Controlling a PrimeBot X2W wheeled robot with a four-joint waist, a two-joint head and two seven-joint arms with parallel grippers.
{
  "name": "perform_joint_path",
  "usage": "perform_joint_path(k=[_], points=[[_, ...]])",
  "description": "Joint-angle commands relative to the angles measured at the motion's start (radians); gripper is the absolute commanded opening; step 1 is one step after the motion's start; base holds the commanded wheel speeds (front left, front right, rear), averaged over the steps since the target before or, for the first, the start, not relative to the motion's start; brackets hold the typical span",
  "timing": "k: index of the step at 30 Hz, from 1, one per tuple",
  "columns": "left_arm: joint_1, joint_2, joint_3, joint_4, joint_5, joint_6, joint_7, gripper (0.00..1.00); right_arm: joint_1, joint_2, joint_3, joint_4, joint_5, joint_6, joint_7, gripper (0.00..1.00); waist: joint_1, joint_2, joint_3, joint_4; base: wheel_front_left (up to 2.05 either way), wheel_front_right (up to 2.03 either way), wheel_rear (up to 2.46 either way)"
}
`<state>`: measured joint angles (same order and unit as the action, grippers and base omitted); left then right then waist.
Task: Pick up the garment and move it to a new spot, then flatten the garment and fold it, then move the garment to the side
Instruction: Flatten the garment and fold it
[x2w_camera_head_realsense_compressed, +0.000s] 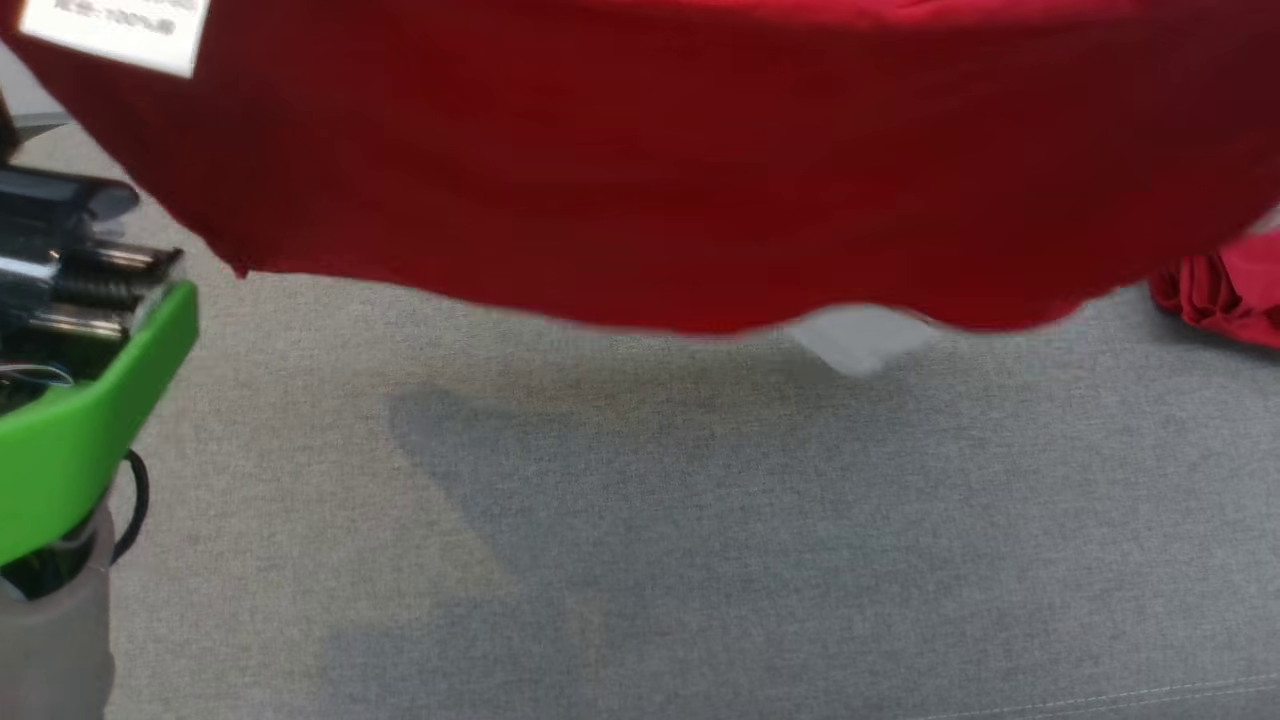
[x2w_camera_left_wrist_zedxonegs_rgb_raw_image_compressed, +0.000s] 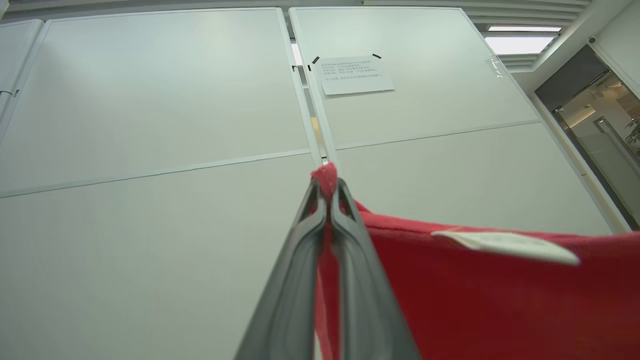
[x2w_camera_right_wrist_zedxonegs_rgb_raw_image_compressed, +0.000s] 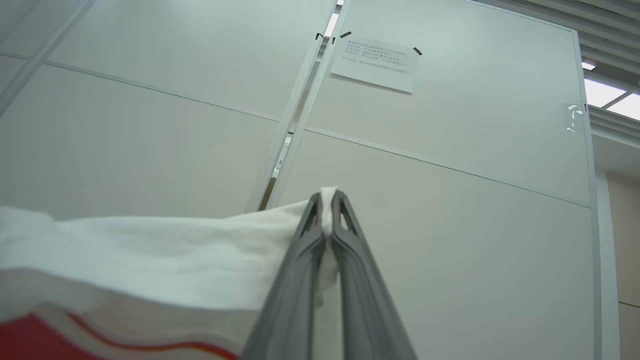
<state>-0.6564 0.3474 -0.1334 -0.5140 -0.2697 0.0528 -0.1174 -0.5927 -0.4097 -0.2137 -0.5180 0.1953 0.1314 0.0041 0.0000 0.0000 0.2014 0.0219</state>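
Observation:
The red garment (x2w_camera_head_realsense_compressed: 700, 160) hangs spread across the top of the head view, above the grey table (x2w_camera_head_realsense_compressed: 700, 560), with a white label (x2w_camera_head_realsense_compressed: 115, 30) at its upper left. In the left wrist view my left gripper (x2w_camera_left_wrist_zedxonegs_rgb_raw_image_compressed: 326, 187) is shut on a red corner of the garment (x2w_camera_left_wrist_zedxonegs_rgb_raw_image_compressed: 500, 300), which trails off to the right. The right wrist view has my right gripper (x2w_camera_right_wrist_zedxonegs_rgb_raw_image_compressed: 327, 200) shut on a white part of the garment (x2w_camera_right_wrist_zedxonegs_rgb_raw_image_compressed: 150, 255), stretching left with red cloth below it.
Part of my left arm, green-edged with dark metal parts, shows at the left edge of the head view. More bunched red cloth (x2w_camera_head_realsense_compressed: 1225, 290) lies at the far right. White wall panels (x2w_camera_left_wrist_zedxonegs_rgb_raw_image_compressed: 150, 100) with a taped paper notice (x2w_camera_left_wrist_zedxonegs_rgb_raw_image_compressed: 356, 75) rise behind both grippers.

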Motion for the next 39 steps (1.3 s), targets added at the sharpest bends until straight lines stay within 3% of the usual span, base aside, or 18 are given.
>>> perform_joint_path(k=[1,9,17,25,29,33,39], points=[[-0.029,0.009,0.005,-0.004,-0.002,-0.004,0.014,0.00,-0.028,-0.013,-0.008,-0.005,0.018,-0.002,0.014,0.00,0.0000,0.0000,-0.002,-0.004,0.00,0.00,0.00],[-0.118,0.004,0.004,0.066,-0.065,-0.025,0.062,0.00,-0.164,-0.078,0.009,0.112,0.090,-0.002,0.067,0.00,0.0000,0.0000,0.050,-0.010,0.00,0.00,0.00],[-0.270,-0.056,-0.041,0.377,-0.157,-0.088,0.049,0.00,-0.378,-0.083,0.150,0.371,0.131,-0.002,0.033,0.00,0.0000,0.0000,0.133,0.006,0.00,0.00,0.00],[-0.539,-0.116,-0.019,0.791,-0.210,-0.132,-0.074,0.00,-0.682,-0.010,0.251,0.675,0.112,-0.002,-0.050,0.00,0.0000,0.0000,0.165,0.004,0.00,0.00,0.00],[-0.606,-0.130,0.000,0.990,-0.257,-0.152,-0.102,0.00,-0.747,0.041,0.291,0.864,0.118,-0.002,-0.084,0.00,0.0000,0.0000,0.171,-0.004,0.00,0.00,0.00],[-0.568,-0.122,-0.014,1.194,-0.258,-0.166,-0.119,0.00,-0.677,0.101,0.340,1.044,0.130,-0.002,-0.127,0.00,0.0000,0.0000,0.177,-0.009,0.00,0.00,0.00],[-0.426,-0.170,-0.019,1.474,-0.293,-0.177,-0.141,0.00,-0.506,0.193,0.419,1.286,0.174,-0.002,-0.196,0.00,0.0000,0.0000,0.193,-0.010,0.00,0.00,0.00]])
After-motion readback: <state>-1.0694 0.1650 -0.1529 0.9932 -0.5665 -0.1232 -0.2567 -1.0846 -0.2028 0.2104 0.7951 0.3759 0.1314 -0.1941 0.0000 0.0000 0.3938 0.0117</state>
